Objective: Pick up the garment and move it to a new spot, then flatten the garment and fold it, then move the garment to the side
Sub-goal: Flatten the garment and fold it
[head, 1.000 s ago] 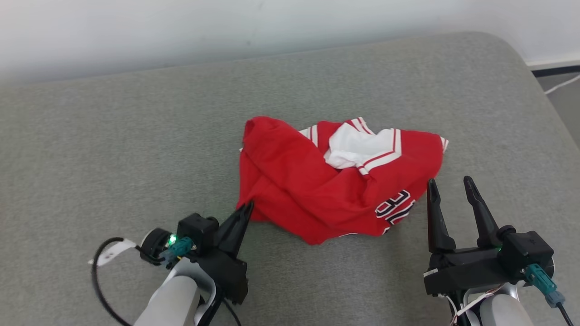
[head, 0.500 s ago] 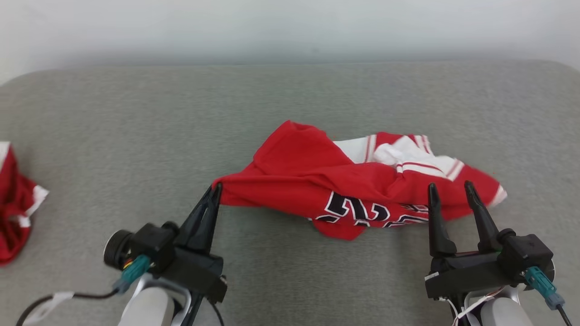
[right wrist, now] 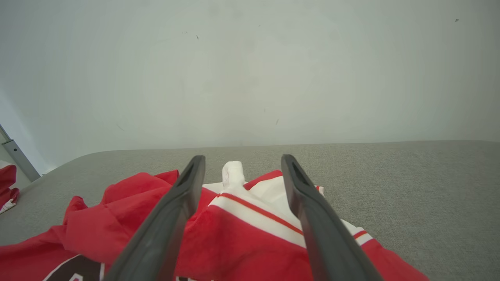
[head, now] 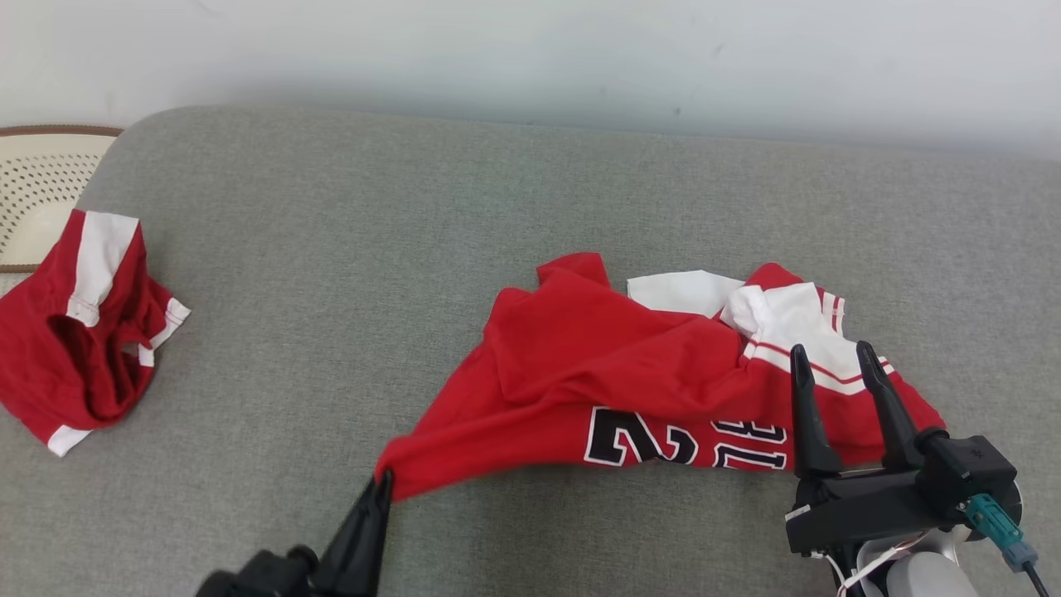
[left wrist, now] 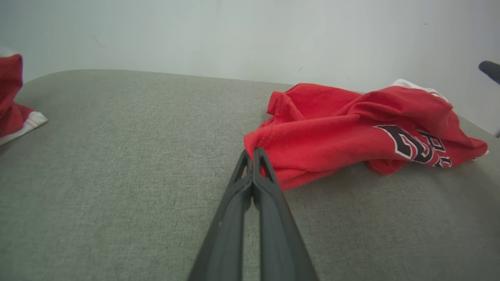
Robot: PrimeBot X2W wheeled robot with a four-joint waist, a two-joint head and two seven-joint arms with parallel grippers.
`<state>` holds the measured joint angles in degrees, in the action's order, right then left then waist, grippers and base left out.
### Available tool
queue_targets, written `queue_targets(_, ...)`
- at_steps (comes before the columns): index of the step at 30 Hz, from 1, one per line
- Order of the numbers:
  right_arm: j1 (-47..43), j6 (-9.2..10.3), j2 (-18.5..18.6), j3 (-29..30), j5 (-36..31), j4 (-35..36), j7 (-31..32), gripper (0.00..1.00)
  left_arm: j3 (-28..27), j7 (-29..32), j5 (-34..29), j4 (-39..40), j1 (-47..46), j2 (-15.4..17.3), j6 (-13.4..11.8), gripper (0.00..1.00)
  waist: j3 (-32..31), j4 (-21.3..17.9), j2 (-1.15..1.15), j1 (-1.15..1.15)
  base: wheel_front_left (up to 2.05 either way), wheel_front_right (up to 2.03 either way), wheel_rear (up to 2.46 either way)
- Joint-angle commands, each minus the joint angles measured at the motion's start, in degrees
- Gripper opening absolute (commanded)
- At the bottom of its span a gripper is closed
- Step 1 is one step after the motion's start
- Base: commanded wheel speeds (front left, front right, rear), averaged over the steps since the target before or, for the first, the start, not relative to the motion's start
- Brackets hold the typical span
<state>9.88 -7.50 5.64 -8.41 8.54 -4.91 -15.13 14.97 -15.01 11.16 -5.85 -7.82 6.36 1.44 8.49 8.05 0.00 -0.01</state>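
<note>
I am on the first step, I think: pick up the garment (head: 663,381) and take it to a new spot. My left gripper (head: 383,479) is squeezed tight on one red corner of it. In the left wrist view the two fingers (left wrist: 234,203) press together with the cloth pinched at their tips. That corner is pulled out into a point toward the front edge of the grey cushion (head: 331,249).

The rest of the garment lies in a bumpy heap on the cushion. It sits right of the middle and nearer the front edge than the back edge. It is red with black and white numbers, and it has white parts with red stripes at its right end.

My right gripper (head: 831,348) is spread wide and has nothing in it. It hangs at the striped right end of the garment. I cannot tell if its fingers touch the cloth.

A second red garment (head: 83,332) lies in a lump at the left edge of the cushion, well apart from mine. Past the far left corner there is a pale basket with little holes (head: 41,191).

Next, I think I have to set the garment down on a bare part of the cushion, not near the other red one. Then the right gripper has to close on an edge at its own end. With one gripper at each end I can pull the cloth flat. The heap has folds on top of folds, so I should pull gently and watch that no part is tucked under.
</note>
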Motion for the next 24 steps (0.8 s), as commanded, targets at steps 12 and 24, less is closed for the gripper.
queue_targets(12, -0.50, 0.02, 1.19, -0.53, 0.46, -1.31, -0.02, 1.00, 1.03, -0.24, 1.70, -4.52, 3.61, -2.07, 0.72, 1.00, -1.29, 1.12, 0.00, 0.01, 0.00, 0.00, 0.00)
queue_targets(24, 1.66, 0.02, 2.44, -1.98, 0.51, -7.09, -0.03, 1.00, -4.42, -0.24, -0.73, 4.78, 3.67, -3.19, -1.03, 1.00, -3.13, 0.62, 0.00, 0.01, 0.00, 0.00, 0.00)
